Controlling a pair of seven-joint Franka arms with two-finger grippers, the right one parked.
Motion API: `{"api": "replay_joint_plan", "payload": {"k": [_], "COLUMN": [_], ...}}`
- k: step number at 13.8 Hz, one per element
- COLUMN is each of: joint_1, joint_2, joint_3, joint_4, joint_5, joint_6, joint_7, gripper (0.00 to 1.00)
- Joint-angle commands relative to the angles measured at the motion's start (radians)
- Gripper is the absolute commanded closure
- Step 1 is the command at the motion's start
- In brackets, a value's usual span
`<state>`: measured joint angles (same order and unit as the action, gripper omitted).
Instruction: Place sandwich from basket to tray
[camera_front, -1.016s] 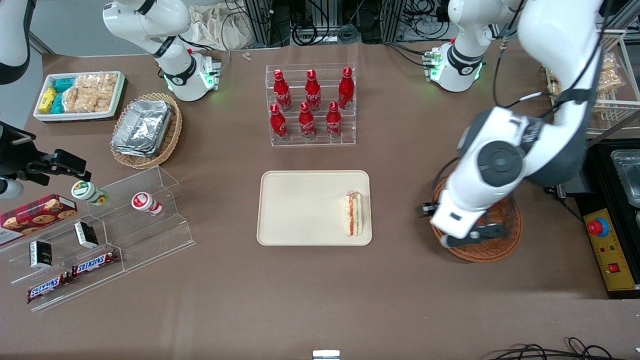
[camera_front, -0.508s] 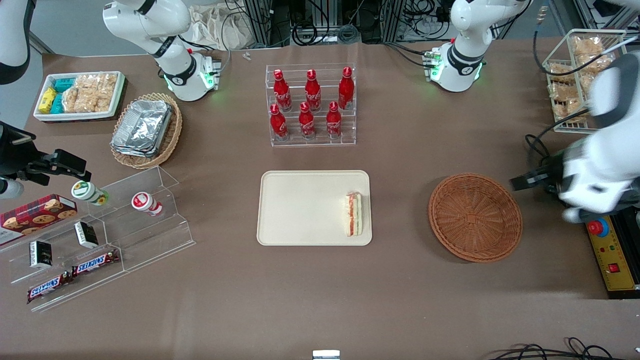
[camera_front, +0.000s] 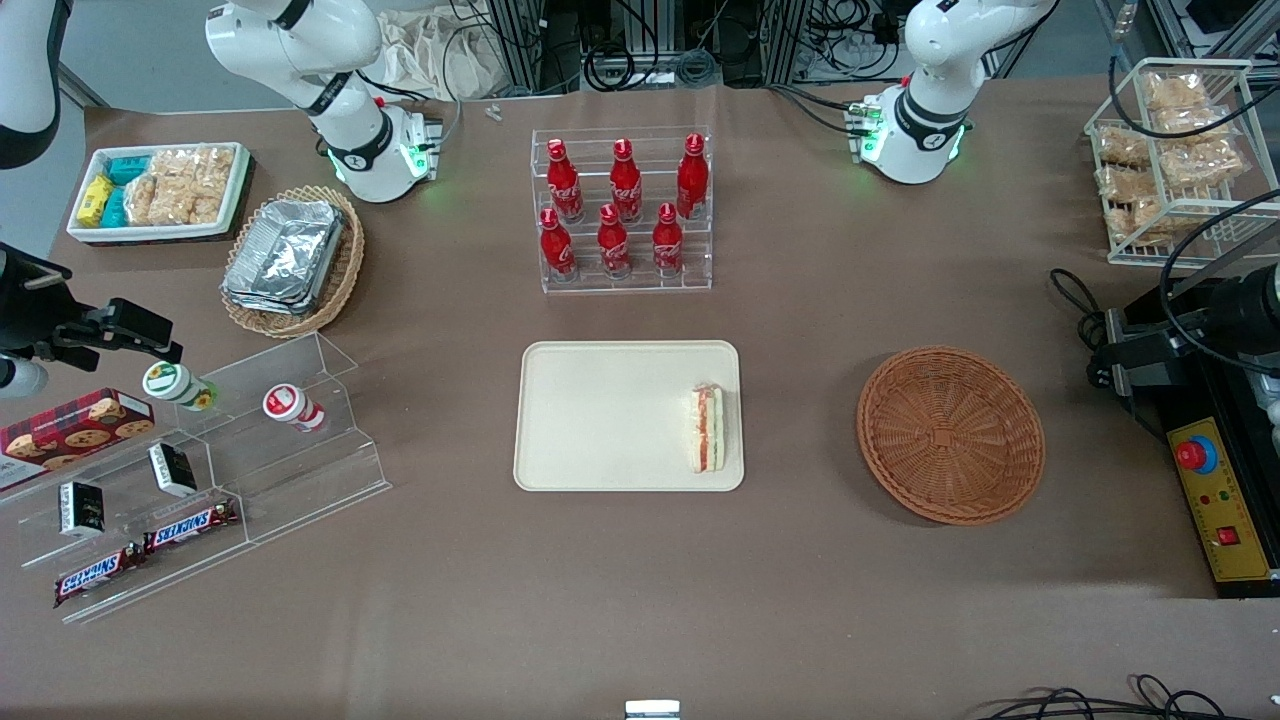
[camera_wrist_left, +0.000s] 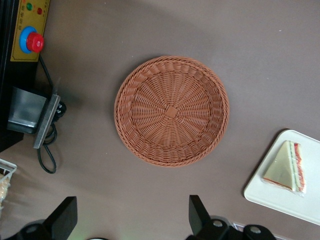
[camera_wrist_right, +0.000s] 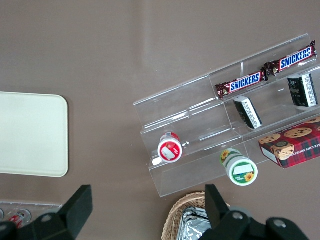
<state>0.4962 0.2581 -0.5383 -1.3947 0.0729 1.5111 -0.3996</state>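
The sandwich (camera_front: 707, 430) stands on its edge on the beige tray (camera_front: 600, 420), near the tray's edge that faces the basket. It also shows in the left wrist view as a sandwich (camera_wrist_left: 287, 167) on the tray's corner (camera_wrist_left: 272, 197). The reddish-brown wicker basket (camera_front: 950, 435) stands beside the tray toward the working arm's end of the table, and nothing lies in this basket (camera_wrist_left: 170, 110). My gripper (camera_wrist_left: 131, 198) hangs high above the brown table beside the basket. It is open, with nothing between its black fingers (camera_wrist_left: 197, 210).
A rack of red bottles (camera_front: 625, 210) stands farther from the front camera than the tray. A yellow control box with a red button (camera_front: 1215, 500), a metal box with a cable (camera_front: 1130, 360) and a wire rack of snacks (camera_front: 1170, 160) sit at the working arm's end.
The working arm has swung off the basket toward its own end of the table, uncovering the empty basket. The sandwich has stayed on the tray.
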Motion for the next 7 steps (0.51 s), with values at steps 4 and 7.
{"api": "replay_joint_plan", "payload": {"k": [4,7], "joint_1": [-0.228,-0.359], "joint_2": [-0.077,-0.120], "joint_3": [0.189,0.312], "joint_4": [-0.076,-0.187], "joint_5": [0.001,-0.004], "joint_6": [0.078,0.196], "joint_7": [-0.005,0.021], "gripper": [0.00,0.00]}}
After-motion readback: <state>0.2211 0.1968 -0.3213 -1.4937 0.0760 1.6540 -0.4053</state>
